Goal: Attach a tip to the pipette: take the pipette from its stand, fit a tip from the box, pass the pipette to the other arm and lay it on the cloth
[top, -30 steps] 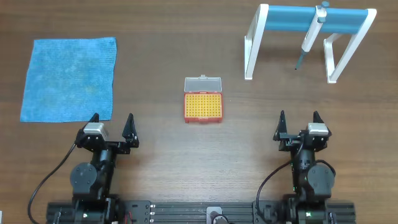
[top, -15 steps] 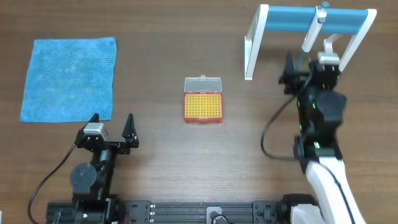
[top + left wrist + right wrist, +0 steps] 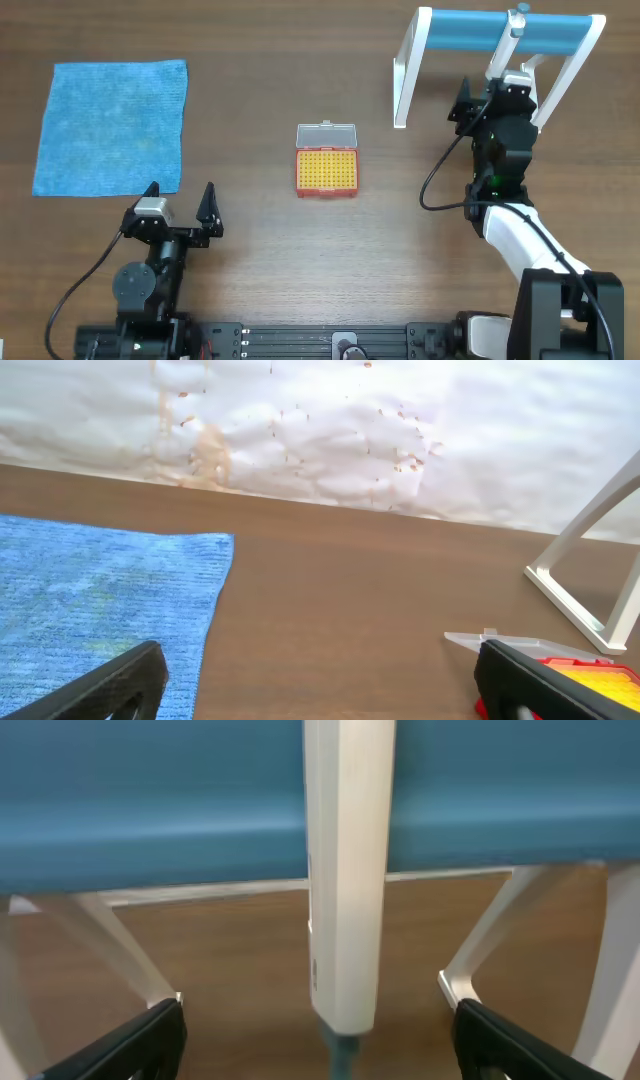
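The white pipette (image 3: pixel 345 880) hangs from the blue bar of its stand (image 3: pixel 505 30) at the far right of the table. My right gripper (image 3: pixel 492 95) is raised right in front of the pipette (image 3: pixel 503 50), open, with one finger (image 3: pixel 110 1045) on each side of the shaft and not touching it. The tip box (image 3: pixel 326 162), lid open and yellow tips showing, sits mid-table. The blue cloth (image 3: pixel 112 126) lies flat at the far left. My left gripper (image 3: pixel 180 205) stands open near its base, just short of the cloth (image 3: pixel 95 605).
The stand's white legs (image 3: pixel 402 85) rest on the table on either side of my right gripper. Bare wood lies between the tip box (image 3: pixel 560 665) and the cloth. A pale wall (image 3: pixel 320 430) rises beyond the table's far edge.
My right arm has stretched from its base out to the stand and its open gripper now brackets the hanging pipette. The left arm has kept still.
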Controlling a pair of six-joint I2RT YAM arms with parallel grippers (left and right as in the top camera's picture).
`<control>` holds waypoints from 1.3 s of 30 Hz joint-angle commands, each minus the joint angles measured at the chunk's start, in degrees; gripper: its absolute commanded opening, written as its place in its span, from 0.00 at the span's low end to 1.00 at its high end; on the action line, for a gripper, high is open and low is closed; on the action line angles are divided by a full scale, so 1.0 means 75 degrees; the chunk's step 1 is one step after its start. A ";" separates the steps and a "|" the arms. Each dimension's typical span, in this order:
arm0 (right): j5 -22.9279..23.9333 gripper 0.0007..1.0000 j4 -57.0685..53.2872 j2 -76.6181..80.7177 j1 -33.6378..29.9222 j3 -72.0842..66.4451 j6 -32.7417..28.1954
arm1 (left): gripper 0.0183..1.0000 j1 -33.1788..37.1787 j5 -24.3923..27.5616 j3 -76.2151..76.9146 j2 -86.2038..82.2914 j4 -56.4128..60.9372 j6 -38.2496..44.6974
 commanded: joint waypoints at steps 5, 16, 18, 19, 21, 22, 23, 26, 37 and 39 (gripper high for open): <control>0.0000 0.86 -0.1247 0.0230 -0.0356 0.1099 0.0082 | 1.00 -0.0029 0.0085 -0.0026 -0.0035 -0.0015 0.0152; -0.0026 0.86 -0.1253 0.0248 -0.0367 0.1174 0.0082 | 1.00 -0.0029 0.0085 -0.0026 -0.0035 -0.0015 0.0152; -0.0396 0.86 -0.1259 0.0341 -0.0388 0.1271 0.0079 | 0.99 -0.0029 0.0085 -0.0026 -0.0035 -0.0015 0.0152; -0.0571 0.86 -0.1271 0.0399 -0.0391 0.1326 0.0050 | 1.00 -0.0029 0.0085 -0.0026 -0.0035 -0.0015 0.0152; -0.0676 0.86 -0.1311 0.0513 -0.0391 0.1434 -0.0009 | 0.99 -0.0029 0.0085 -0.0026 -0.0035 -0.0017 0.0152; -0.0664 0.86 -0.1311 0.0560 -0.0423 0.1460 -0.0131 | 0.99 -0.0029 0.0085 -0.0026 -0.0035 -0.0015 0.0152; -0.0673 0.86 -0.1309 0.0592 -0.0466 0.1466 -0.0335 | 1.00 -0.0029 0.0085 -0.0026 -0.0035 -0.0017 0.0152; -0.0673 0.86 -0.1309 0.0694 -0.0530 0.1475 -0.0734 | 1.00 -0.0029 0.0085 -0.0026 -0.0035 -0.0017 0.0152; -0.1035 0.86 -0.1309 0.1431 -0.0507 0.2098 -0.1154 | 0.99 -0.0029 0.0085 -0.0026 -0.0035 -0.0017 0.0149; -0.1026 0.86 -0.1309 0.1431 -0.0501 0.2107 -0.1157 | 0.99 -0.0029 0.0085 -0.0026 -0.0035 -0.0015 0.0152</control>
